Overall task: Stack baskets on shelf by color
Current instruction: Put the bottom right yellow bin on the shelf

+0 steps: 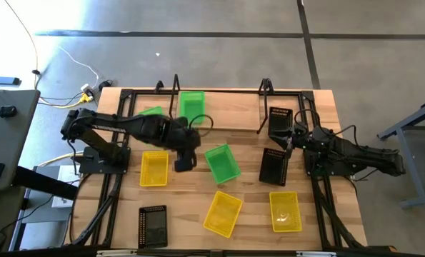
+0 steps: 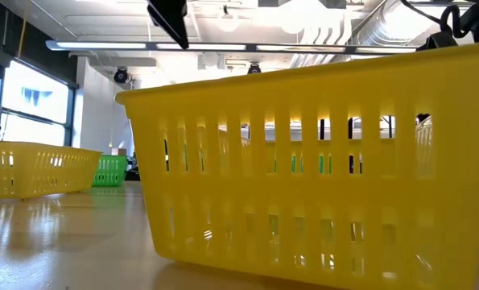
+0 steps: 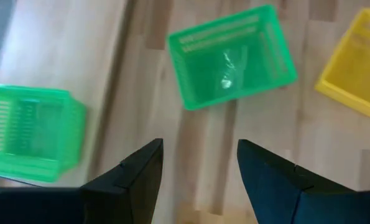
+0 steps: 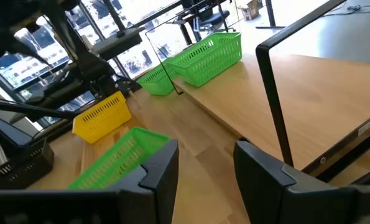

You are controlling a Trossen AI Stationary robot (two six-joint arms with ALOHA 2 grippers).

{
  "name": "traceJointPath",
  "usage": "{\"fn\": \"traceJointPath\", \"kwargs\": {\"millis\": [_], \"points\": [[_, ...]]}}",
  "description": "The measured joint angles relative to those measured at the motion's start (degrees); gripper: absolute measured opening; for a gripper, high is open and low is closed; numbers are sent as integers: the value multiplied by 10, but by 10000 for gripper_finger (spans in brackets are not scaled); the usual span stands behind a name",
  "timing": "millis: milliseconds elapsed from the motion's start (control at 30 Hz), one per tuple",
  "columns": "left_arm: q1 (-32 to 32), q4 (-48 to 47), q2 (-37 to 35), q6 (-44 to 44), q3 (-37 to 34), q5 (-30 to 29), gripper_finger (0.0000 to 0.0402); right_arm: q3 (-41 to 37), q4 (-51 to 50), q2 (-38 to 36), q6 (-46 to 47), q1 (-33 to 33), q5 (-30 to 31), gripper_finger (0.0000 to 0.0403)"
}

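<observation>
Green sort in hand: left tool [image 1: 184, 161], fingers apart and empty, hovers beside the loose green slotted plastic basket [image 1: 222, 163] mid-tabletop; next it likely straddles a wall, clamps, carries to the wooden shelf [image 1: 230, 111]; right tool [image 1: 292, 139] waits apart.

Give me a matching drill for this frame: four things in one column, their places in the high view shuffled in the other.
1. green basket
2. black basket
3. left gripper
4. yellow basket

A. lower right of the table
B. on the shelf
C. open, over the table's middle
D. lower left corner of the table

Pairs: 1-B, 2-D, 3-C, 4-A
</observation>
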Motion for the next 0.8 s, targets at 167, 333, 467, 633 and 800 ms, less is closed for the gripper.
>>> {"fn": "traceJointPath", "kwargs": {"millis": [167,333,467,633,800], "points": [[-28,0,0,-27,-8,0,197,0,1,0,15,0,0,140],[-44,0,0,-47,-8,0,197,0,17,0,69,0,-21,140],[-57,0,0,-48,-8,8,197,0,52,0,98,0,-57,140],[-66,0,0,-42,-8,11,197,8,99,0,96,0,-66,140],[-65,-15,0,-42,-8,11,186,66,94,0,49,1,-66,140]]}}
